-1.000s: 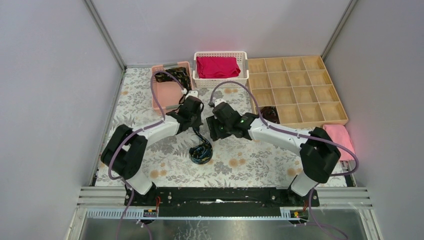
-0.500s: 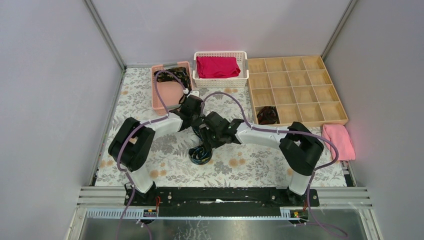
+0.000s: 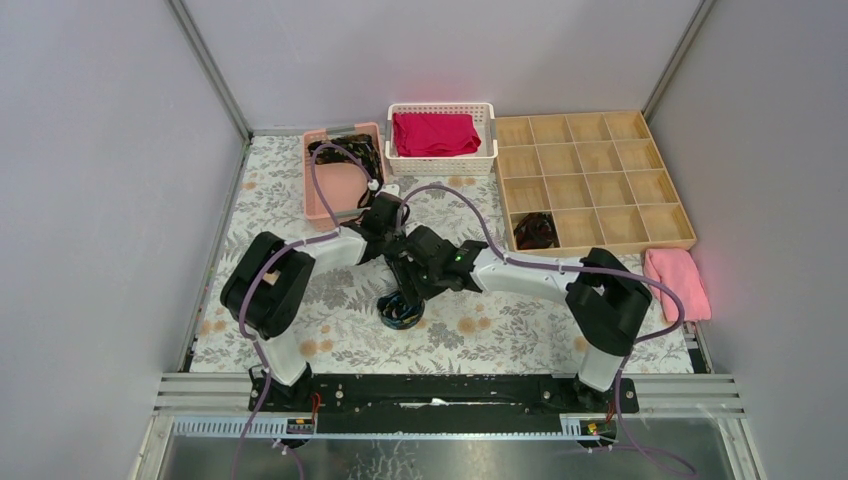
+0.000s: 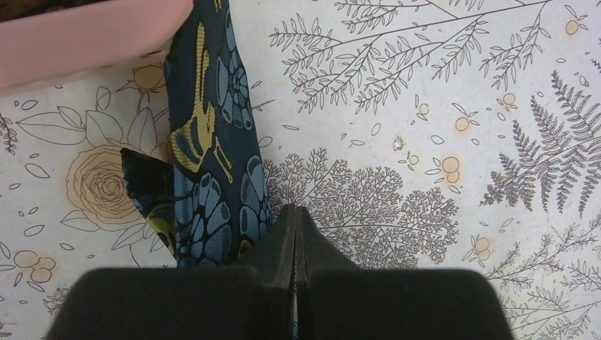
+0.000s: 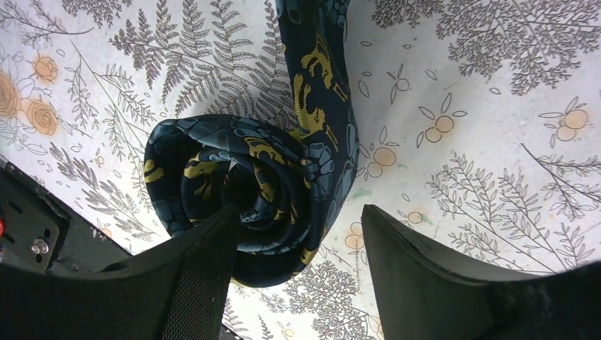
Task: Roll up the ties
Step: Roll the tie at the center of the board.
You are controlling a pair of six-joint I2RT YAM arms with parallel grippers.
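A dark tie with blue and gold flowers lies partly rolled into a coil (image 5: 205,145) on the patterned table cover, also visible as the coil (image 3: 400,314) from above. Its loose tail (image 5: 319,78) runs away toward my left gripper. My right gripper (image 5: 298,212) is open over the coil, one finger (image 5: 191,276) at the coil's centre and the other (image 5: 425,269) outside its wall. My left gripper (image 4: 295,212) is shut, tips down at the table. The flat tie strip (image 4: 212,177) passes under its left side. Whether it pinches the cloth does not show.
A pink tray (image 3: 335,190) at the back holds more dark ties (image 3: 345,153). A white basket (image 3: 488,135) holds a red cloth. A wooden divided box (image 3: 600,170) has one rolled tie (image 3: 537,231) in a near compartment. A pink towel (image 3: 678,280) lies right.
My right arm swung left and down onto the coil, and its jaws spread wider. The coil has stayed about the same size, and the left arm shifted slightly with the tail.
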